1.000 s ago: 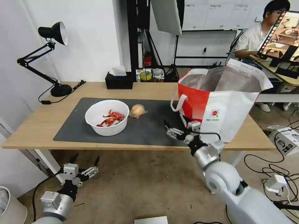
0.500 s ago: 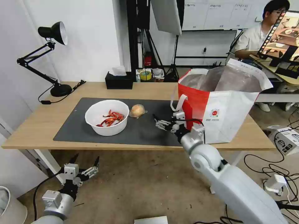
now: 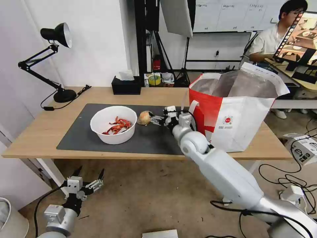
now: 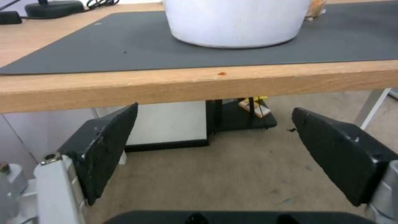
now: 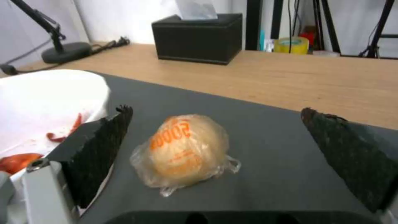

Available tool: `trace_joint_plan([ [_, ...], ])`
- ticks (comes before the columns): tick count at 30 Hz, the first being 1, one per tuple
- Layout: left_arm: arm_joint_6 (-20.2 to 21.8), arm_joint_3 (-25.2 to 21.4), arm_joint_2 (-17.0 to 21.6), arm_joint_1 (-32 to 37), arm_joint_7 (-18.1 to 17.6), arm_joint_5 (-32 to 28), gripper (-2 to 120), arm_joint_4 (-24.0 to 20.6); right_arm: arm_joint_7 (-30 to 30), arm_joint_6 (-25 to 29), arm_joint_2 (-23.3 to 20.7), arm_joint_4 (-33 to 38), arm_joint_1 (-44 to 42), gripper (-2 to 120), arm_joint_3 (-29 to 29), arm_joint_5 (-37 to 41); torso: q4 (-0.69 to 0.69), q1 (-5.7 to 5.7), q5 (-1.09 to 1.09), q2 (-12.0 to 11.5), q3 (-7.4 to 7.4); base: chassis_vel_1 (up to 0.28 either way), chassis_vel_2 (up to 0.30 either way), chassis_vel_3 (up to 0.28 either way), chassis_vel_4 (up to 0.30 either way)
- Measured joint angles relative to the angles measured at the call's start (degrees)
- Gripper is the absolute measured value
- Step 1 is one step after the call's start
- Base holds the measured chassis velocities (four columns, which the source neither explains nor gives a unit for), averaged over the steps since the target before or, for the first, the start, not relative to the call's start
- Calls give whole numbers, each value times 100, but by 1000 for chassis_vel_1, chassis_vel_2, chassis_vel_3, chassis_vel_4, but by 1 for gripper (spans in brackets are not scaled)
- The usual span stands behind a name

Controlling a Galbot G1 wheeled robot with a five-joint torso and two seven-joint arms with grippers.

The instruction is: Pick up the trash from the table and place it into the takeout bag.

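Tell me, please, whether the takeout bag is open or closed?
Open: the takeout bag stands upright on the table, its mouth spread wide and the silver lining showing.

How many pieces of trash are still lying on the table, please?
2: the white bowl with red shells sits on the dark mat, and the tan plastic-wrapped lump lies beside it, toward the takeout bag. Others may be hidden inside the bag.

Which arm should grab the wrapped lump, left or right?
Right. The right gripper is open over the mat, level with the tan plastic-wrapped lump, which sits between its fingers ahead of them. The left gripper hangs open below the table edge, well short of it.
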Motion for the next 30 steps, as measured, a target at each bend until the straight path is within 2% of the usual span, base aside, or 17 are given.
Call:
trace_joint_plan([
  [15, -6, 32, -11, -22, -3, 12, 100, 32, -110, -449, 478, -946, 600, 100, -258, 145, 0, 0, 1, 0, 0, 0, 0, 0, 0],
  [17, -8, 33, -9, -24, -3, 12, 100, 34, -190, -608, 648, -1280, 805, 100, -355, 122, 0, 0, 1, 0, 0, 0, 0, 0, 0],
  [30, -37, 17, -7, -25, -3, 16, 100, 46, -459, -839, 1024, -1962, 1236, 100, -549, -124, -1, -1, 0, 0, 0, 0, 0, 0, 0],
])
